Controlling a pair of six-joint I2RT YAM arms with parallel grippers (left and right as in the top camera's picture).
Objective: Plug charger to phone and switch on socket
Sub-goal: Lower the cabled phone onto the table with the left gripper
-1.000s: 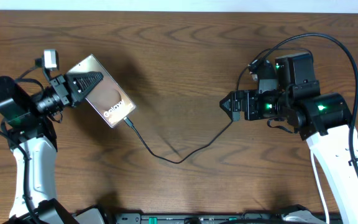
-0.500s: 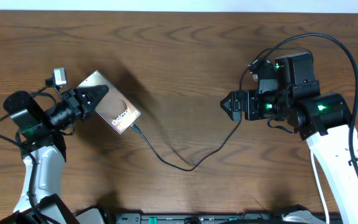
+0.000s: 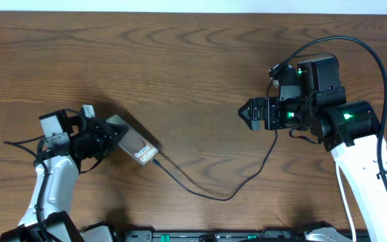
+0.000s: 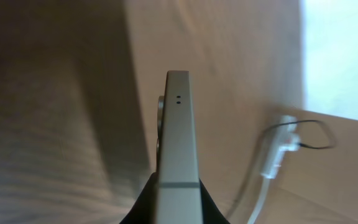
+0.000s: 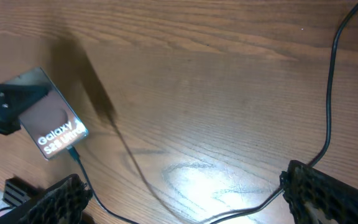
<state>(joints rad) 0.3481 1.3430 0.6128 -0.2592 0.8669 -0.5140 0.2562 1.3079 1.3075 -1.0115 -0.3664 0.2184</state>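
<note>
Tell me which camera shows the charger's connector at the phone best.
Right wrist: the charger connector sits at the bottom edge of the phone, unobstructed. Overhead shows the same joint, smaller. Left wrist shows only one narrow phone edge; the connector is hidden.

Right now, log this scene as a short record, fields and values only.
phone: held tilted on edge, clamped in the left fingers
charger: connector at the phone's lower end, apparently plugged in; cable trails across the table toward the right arm
right fingers: open, empty, above the table
socket: white power strip, blurred, at the right of the left wrist view
</note>
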